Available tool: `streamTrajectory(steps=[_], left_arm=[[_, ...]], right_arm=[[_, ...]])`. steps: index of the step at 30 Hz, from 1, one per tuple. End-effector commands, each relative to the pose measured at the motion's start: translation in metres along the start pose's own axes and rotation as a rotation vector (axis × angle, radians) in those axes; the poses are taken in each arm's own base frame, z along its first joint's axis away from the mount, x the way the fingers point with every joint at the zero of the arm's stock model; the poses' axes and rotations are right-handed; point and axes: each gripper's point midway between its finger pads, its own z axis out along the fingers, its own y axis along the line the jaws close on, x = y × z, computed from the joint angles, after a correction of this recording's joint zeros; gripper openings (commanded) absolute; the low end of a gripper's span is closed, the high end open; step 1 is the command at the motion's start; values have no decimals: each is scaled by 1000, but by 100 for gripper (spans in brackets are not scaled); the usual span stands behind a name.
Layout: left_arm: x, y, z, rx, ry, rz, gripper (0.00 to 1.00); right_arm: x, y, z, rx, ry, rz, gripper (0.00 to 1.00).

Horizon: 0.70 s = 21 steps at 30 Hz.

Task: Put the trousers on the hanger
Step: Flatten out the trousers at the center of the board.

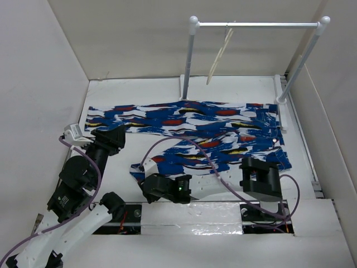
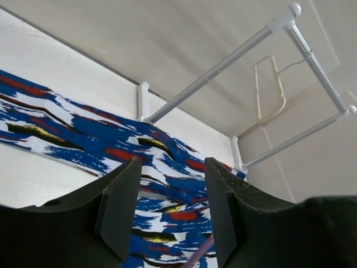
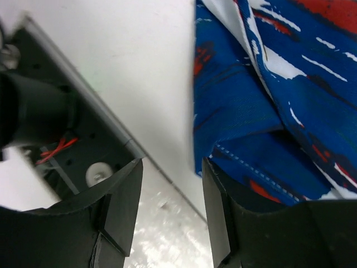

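L claw [image 2: 171, 167], R claw [image 3: 170, 167] agape nr flat trousers [image 1: 223, 120]

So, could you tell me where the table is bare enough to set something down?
Bare strip of table between the trousers and back wall, left of the rack. Centre and right are covered; arms crowd the near edge.

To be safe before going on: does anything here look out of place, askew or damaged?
Nothing looks damaged. The trousers lie spread on the table, only the near leg's hem is folded over itself. The hanger hangs from the rack.
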Motion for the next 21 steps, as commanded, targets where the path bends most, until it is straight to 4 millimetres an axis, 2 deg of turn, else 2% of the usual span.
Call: streamTrajectory(steps=[1, 3, 9, 12, 13, 14, 15, 16, 18, 19, 20, 21], left_arm=[[-5, 6, -5, -13, -17, 31, 47], [-7, 7, -6, -12, -23, 29, 47], [-2, 7, -6, 3, -14, 24, 49], [1, 5, -4, 9, -7, 25, 49], [2, 6, -3, 2, -1, 31, 49], [1, 5, -3, -1, -2, 32, 49], [2, 5, -2, -2, 3, 28, 50], [3, 3, -1, 5, 2, 23, 50], [4, 1, 1, 12, 4, 22, 51], [3, -1, 2, 14, 1, 19, 51], [3, -2, 4, 8, 4, 23, 51], [3, -4, 6, 5, 7, 27, 51]], right_arm=[[-16, -8, 15, 92, -25, 14, 53], [-15, -8, 19, 110, -19, 37, 53], [11, -34, 39, 198, 32, 106, 51], [4, -26, 45, 149, 18, 125, 26], [-12, -16, 44, 108, -28, 137, 15], [-21, -12, 39, 87, -55, 133, 12], [-52, 0, 23, 38, -131, 138, 8], [-74, 9, 11, 1, -190, 150, 5], [-114, 7, -15, -51, -274, 168, 5], [-159, 16, -55, -133, -387, 212, 5], [-180, 15, -76, -173, -445, 233, 5], [-186, -2, -87, -200, -463, 253, 5]])
